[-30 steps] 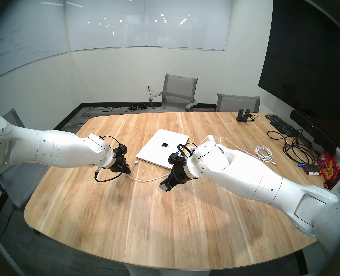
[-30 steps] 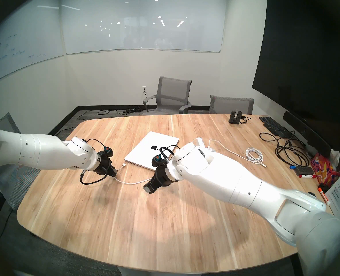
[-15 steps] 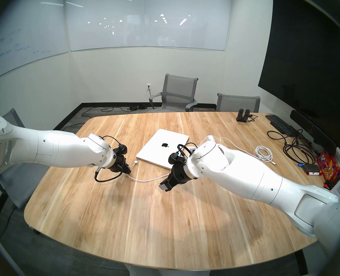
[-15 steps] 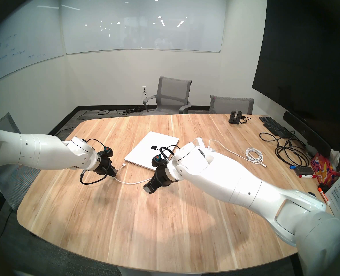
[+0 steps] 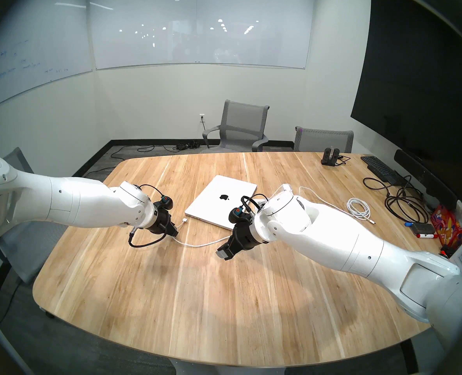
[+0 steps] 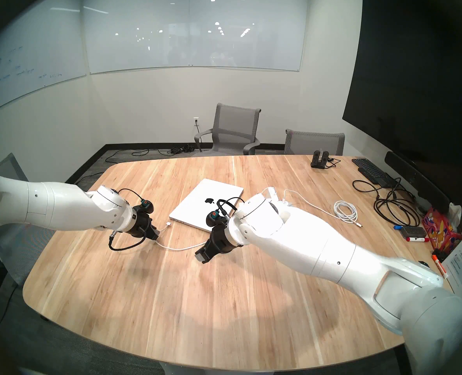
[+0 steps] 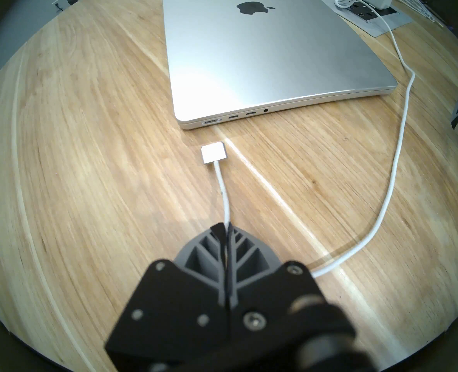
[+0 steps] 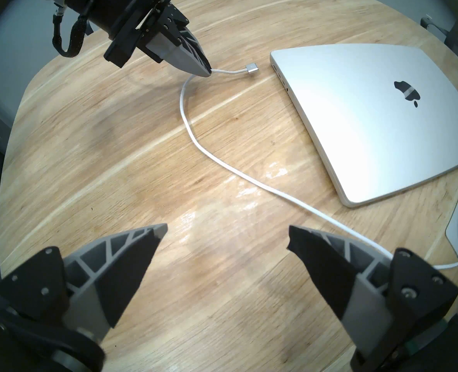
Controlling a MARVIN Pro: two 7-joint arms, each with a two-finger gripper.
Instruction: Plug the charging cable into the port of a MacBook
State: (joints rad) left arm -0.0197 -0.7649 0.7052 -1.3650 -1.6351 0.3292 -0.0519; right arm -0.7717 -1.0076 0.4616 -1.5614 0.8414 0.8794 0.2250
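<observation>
Charging cable [image 7: 224,199] sits pinched in your left gripper [image 7: 225,226], jaws closed on the cord a short way behind its plug [image 7: 213,154]. You'll see the plug lying just short of the MacBook [image 7: 262,60] ports, not touching, on the wooden table [image 7: 88,175]. Your right gripper [image 8: 226,238] hangs above the table, jaws wide and empty

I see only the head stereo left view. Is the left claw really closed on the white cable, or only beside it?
Observer: Closed on it: the left wrist view shows the left claw pinching the charging cable a little behind its plug.
Operator: Is the plug already in the port?
Observer: No. The plug lies short of the MacBook, near the wide port at its edge's left end.
Operator: And the right claw?
Observer: The right claw is open, holding nothing.
</observation>
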